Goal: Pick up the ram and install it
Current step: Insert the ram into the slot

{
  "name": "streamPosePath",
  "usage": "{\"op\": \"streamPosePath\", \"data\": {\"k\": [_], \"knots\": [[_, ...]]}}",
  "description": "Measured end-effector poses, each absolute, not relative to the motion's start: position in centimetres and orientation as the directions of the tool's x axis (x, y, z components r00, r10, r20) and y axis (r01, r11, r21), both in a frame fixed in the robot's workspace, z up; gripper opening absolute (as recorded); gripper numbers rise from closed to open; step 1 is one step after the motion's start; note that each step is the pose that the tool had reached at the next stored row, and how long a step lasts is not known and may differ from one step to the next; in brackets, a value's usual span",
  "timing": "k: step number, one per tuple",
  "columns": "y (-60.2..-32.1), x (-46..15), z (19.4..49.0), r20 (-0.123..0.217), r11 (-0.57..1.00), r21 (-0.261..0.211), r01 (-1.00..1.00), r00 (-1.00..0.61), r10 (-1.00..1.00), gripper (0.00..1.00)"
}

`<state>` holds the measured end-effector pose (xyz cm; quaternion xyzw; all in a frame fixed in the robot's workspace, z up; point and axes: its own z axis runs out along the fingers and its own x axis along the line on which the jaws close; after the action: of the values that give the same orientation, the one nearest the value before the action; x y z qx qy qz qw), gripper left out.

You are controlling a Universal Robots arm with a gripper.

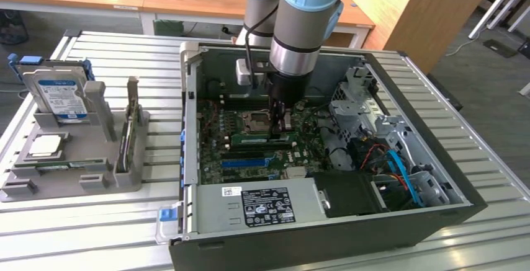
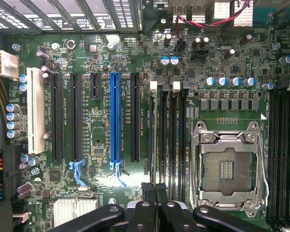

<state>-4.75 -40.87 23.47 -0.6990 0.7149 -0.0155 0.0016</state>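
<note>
Tool (image 1: 282, 132) pinched narrow on ram (image 1: 252, 139) at memory slots (image 2: 170, 140); best squared upright, both ends pressed evenly.

Bright even light; glare on mobo (image 2: 100, 180) (wrist view); case (image 1: 314, 249) int. shadowed.

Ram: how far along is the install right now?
Done: the ram is inside the open case, down at the memory slots beside the empty processor socket. In hand: the gripper appears shut on the stick's top edge. Left: it has not let go, and I cannot tell whether the stick is fully seated or latched.
</note>
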Motion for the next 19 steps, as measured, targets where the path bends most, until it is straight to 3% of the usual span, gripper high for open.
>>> {"op": "streamPosePath", "data": {"k": [19], "knots": [[-40.80,-4.75,23.14,0.020,0.023,-0.025,-0.999,-0.023,-1.000,0.12]]}}
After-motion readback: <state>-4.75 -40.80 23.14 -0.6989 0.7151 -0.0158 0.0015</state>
